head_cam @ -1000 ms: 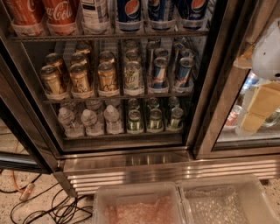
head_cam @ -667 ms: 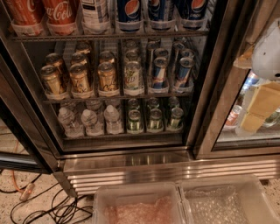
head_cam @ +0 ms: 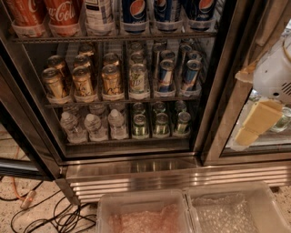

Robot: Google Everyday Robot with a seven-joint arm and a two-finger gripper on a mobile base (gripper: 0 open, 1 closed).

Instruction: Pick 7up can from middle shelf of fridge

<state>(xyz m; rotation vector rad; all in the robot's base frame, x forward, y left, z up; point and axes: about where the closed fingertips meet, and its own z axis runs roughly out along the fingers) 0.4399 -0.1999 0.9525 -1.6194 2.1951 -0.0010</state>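
Tops of the upper-rack bottles are cut off by the frame, so you get only their lower labels: red Coca-Cola script on the Coke bottles at the left, the round Pepsi emblem on the Pepsi bottles further right, and between them a white-labelled bottle whose print is too small to read. The 7up can stands at the front of the middle shelf, in the fourth column from the left, just right of the gold cans and just left of the slim blue-silver cans. Its green lettering shows but the word is hard to make out, and the cans queued behind it are half hidden. You cannot read the writing on the gold and blue-silver cans. On the rack below, small water bottles sit left and green cans right. The gripper hangs at the right edge, in front of the right-hand door of the fridge and well apart from the can. Its white body runs out of frame, and you cannot tell whether it is open or closed, or whether it has anything in it. The lower edge clips two clear plastic bins in front of the ribbed steel base. Against a second ago, the gripper has shifted lower and further left; the cans sit where they were.
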